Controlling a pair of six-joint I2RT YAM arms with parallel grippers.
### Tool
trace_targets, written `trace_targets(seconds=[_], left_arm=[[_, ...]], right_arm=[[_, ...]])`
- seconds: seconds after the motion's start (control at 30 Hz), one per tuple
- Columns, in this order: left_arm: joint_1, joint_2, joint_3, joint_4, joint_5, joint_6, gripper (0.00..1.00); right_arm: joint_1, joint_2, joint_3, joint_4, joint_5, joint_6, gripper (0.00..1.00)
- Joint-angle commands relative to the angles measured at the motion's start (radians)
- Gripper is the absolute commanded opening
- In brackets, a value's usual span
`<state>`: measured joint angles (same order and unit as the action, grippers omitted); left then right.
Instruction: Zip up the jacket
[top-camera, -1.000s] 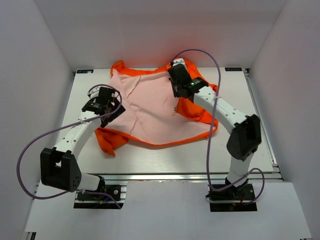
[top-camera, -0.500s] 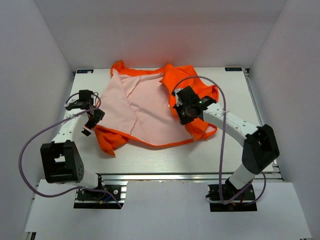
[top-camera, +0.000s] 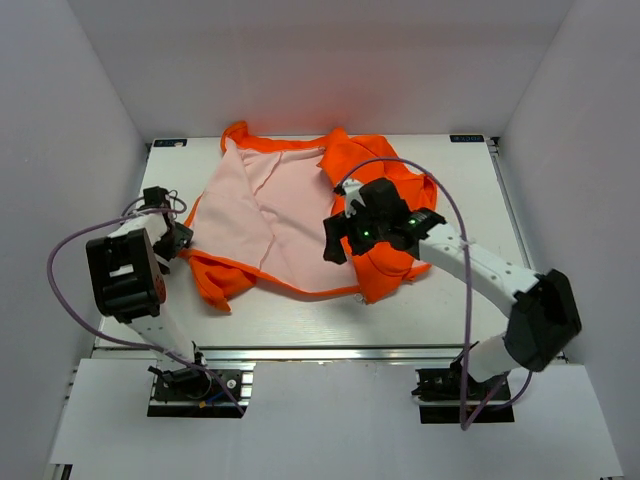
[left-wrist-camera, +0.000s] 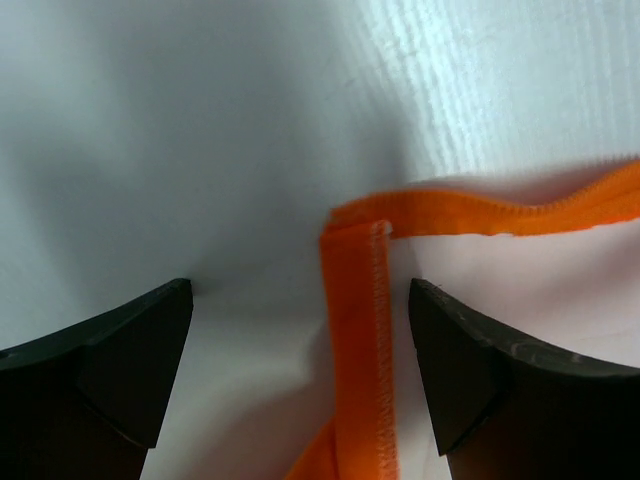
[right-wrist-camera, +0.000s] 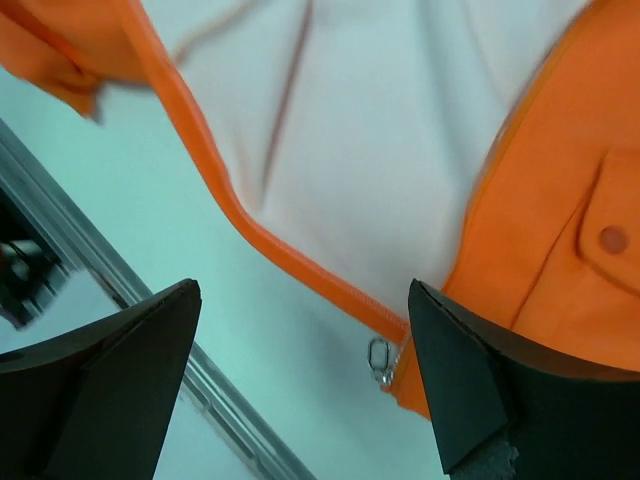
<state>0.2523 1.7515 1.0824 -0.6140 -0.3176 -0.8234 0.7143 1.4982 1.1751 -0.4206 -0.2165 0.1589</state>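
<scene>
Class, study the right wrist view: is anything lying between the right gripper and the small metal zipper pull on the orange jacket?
Nothing visible does. The small metal zipper pull lies exposed at the hem corner of the bright orange fabric jacket, framed by the open right gripper.

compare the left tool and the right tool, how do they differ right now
The left tool frames a folded orange hem corner at the left edge of the jacket; the right tool frames the bottom hem by the zipper pull. The left tool looks close to the cloth, the right tool farther above it. Both are open and hold nothing.
</scene>
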Motion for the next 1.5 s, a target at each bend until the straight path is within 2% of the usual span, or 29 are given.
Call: trace_targets(seconds=[0.0, 0.1, 0.17, 0.2, 0.23, 0.27, 0.37, 0.43, 0.63, 0.73, 0.77, 0.83, 0.9, 1.03, 1.13, 1.23, 1.33, 1.47], left_arm=[[-0.001, 0.070, 0.050, 0.098, 0.066, 0.041, 0.98], [-0.001, 0.124, 0.059, 0.155, 0.126, 0.055, 0.93], [-0.002, 0.143, 0.071, 0.152, 0.118, 0.056, 0.74], [-0.002, 0.158, 0.077, 0.148, 0.111, 0.056, 0.60], [-0.001, 0.164, 0.092, 0.143, 0.107, 0.056, 0.08], [-0.001, 0.169, 0.102, 0.122, 0.104, 0.055, 0.00], [-0.001, 0.134, 0.111, 0.138, 0.120, 0.084, 0.00], [-0.010, 0.039, 0.099, 0.175, 0.118, 0.111, 0.00], [-0.165, -0.208, 0.146, 0.157, -0.112, 0.161, 0.00], [-0.307, -0.277, 0.165, 0.126, -0.202, 0.182, 0.00], [-0.385, -0.324, 0.157, 0.120, -0.237, 0.173, 0.00], [-0.459, -0.366, 0.116, 0.117, -0.314, 0.141, 0.00], [-0.554, -0.403, 0.091, 0.106, -0.328, 0.116, 0.00], [-0.727, -0.434, 0.079, 0.037, -0.319, 0.081, 0.00], [-0.969, -0.451, 0.073, -0.012, -0.292, 0.075, 0.00], [-1.126, -0.472, 0.009, 0.015, -0.265, 0.038, 0.00], [-1.342, -0.465, -0.047, 0.033, -0.193, 0.007, 0.00], [-1.490, -0.409, -0.027, -0.070, -0.166, -0.002, 0.00]], right_arm=[[-0.018, -0.119, -0.041, 0.112, 0.020, 0.037, 0.89], [-0.035, -0.177, -0.063, 0.115, 0.081, 0.059, 0.89], [-0.045, -0.222, -0.083, 0.112, 0.130, 0.076, 0.89], [-0.056, -0.237, -0.094, 0.117, 0.144, 0.085, 0.89], [-0.061, -0.251, -0.110, 0.121, 0.169, 0.093, 0.89], [-0.064, -0.277, -0.120, 0.123, 0.180, 0.099, 0.89], [-0.078, -0.312, -0.140, 0.120, 0.206, 0.110, 0.89], [-0.084, -0.328, -0.155, 0.105, 0.219, 0.119, 0.89], [-0.085, -0.406, -0.233, 0.074, 0.226, 0.174, 0.90], [-0.085, -0.469, -0.276, 0.048, 0.247, 0.185, 0.89], [-0.085, -0.481, -0.285, 0.042, 0.253, 0.191, 0.89], [-0.085, -0.516, -0.308, 0.028, 0.270, 0.212, 0.89], [-0.085, -0.536, -0.321, 0.019, 0.267, 0.228, 0.89], [-0.087, -0.595, -0.333, 0.005, 0.290, 0.249, 0.89], [-0.087, -0.605, -0.331, -0.024, 0.353, 0.274, 0.89], [-0.088, -0.605, -0.333, -0.044, 0.399, 0.295, 0.89], [-0.093, -0.592, -0.328, -0.066, 0.410, 0.306, 0.89], [-0.101, -0.576, -0.333, -0.087, 0.420, 0.306, 0.89]])
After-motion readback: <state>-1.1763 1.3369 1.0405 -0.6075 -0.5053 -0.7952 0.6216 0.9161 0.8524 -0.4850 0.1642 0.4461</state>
